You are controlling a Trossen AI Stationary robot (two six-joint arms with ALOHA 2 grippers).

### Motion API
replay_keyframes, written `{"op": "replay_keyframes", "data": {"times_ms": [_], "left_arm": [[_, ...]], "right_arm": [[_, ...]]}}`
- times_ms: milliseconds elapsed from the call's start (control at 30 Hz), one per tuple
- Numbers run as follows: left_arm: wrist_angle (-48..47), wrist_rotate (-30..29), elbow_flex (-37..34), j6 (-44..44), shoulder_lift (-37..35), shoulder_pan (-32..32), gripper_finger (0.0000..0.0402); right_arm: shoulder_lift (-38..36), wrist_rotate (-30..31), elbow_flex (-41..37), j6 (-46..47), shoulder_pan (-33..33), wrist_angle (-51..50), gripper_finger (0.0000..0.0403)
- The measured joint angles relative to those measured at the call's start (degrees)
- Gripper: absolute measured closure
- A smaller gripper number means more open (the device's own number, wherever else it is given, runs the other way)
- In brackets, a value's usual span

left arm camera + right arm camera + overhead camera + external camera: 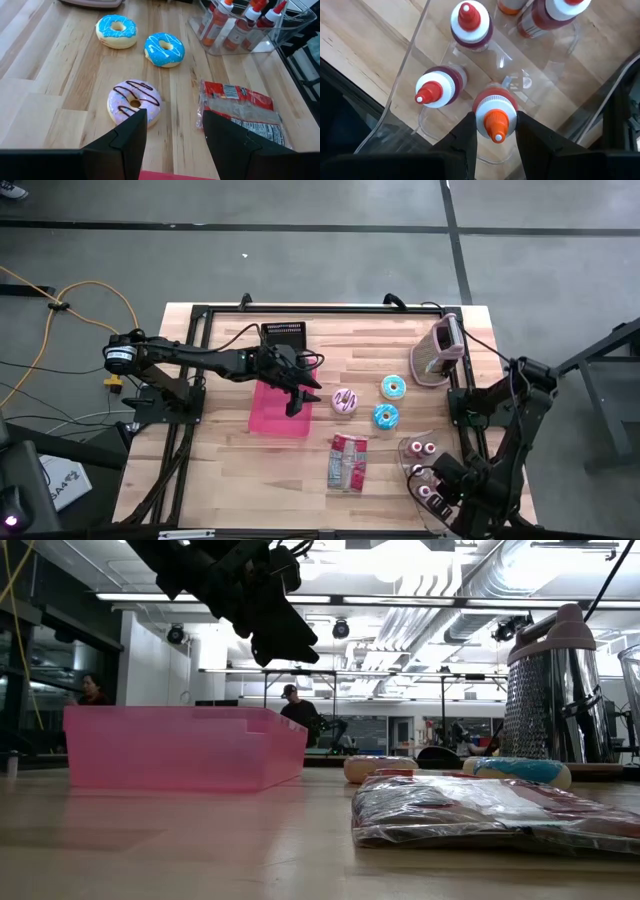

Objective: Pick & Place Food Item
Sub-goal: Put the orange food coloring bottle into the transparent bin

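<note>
A pink-iced doughnut (134,101) and two blue-iced doughnuts (116,31) (164,48) lie flat on the wooden table, with a wrapped food packet (348,460) near them. My left gripper (174,117) hangs open above the right rim of the pink bin (275,412), holding nothing, the pink doughnut just beyond its fingers. My right gripper (495,120) points down into a clear container (410,60) at the near right and is shut on a sauce bottle (495,117) with a white cap and orange nozzle. My right gripper pinches the sauce bottle by its white cap (482,116), one finger on either side. The fingers come from above, pointing down. The bottle stands upright inside the clear container; its base is hidden under the cap, so I cannot tell whether it rests on the floor.
Two more bottles with red nozzles (435,92) (468,20) stand close by in the same container. A metal grater (440,350) stands at the far right, a black block (283,332) at the far edge. A black frame runs round the table top.
</note>
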Motion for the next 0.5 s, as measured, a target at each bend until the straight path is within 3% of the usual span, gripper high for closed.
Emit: {"op": "replay_keyframes", "data": {"times_ms": [500], "left_arm": [[0.0,0.0,0.0,0.0,0.0,0.0,0.0215]], "right_arm": [[0.8,-1.0,0.0,1.3,0.1,1.2,0.0275]]}}
